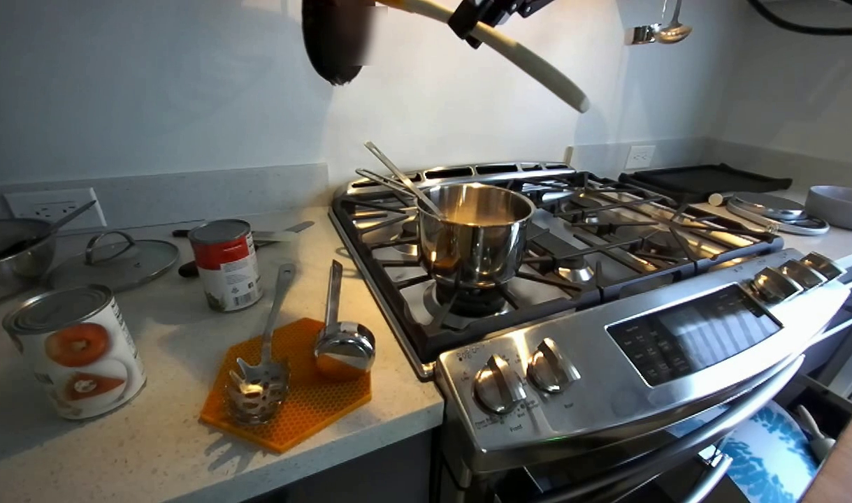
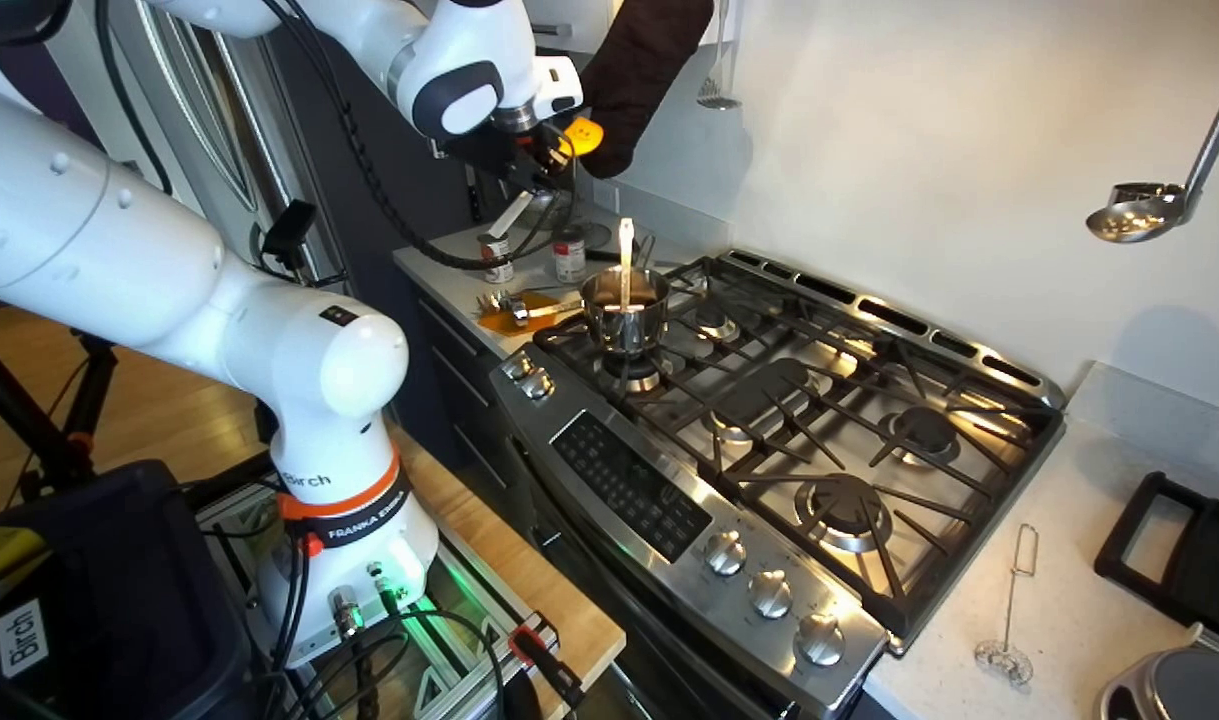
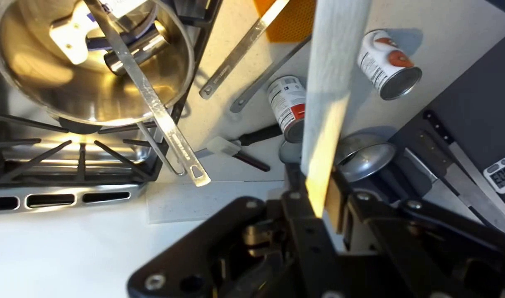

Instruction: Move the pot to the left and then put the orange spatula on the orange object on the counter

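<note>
- Where the counter meets the stove, you have a pale, speckled, stone-like surface beside bright steel and matte black grates.
- The pot, over the burner next to the counter, is round, straight-walled and mirror-smooth, its steel throwing back copper tones; a flat utensil handle of scuffed metal leans across its rim.
- The orange object lies on the counter, a thin hexagon with a honeycomb texture; a pierced, pronged spoon and a polished ladle rest their bowls on it.
- Near it stand a white can with round orange pictures and a red-and-white can.
- Your gripper is clamped on the orange spatula, high above the counter, the shaft between its black fingers.
- That spatula is long, slim and pale along the shaft, rounded at the end; in an exterior view its head shows bright yellow-orange with small dark marks.
</note>
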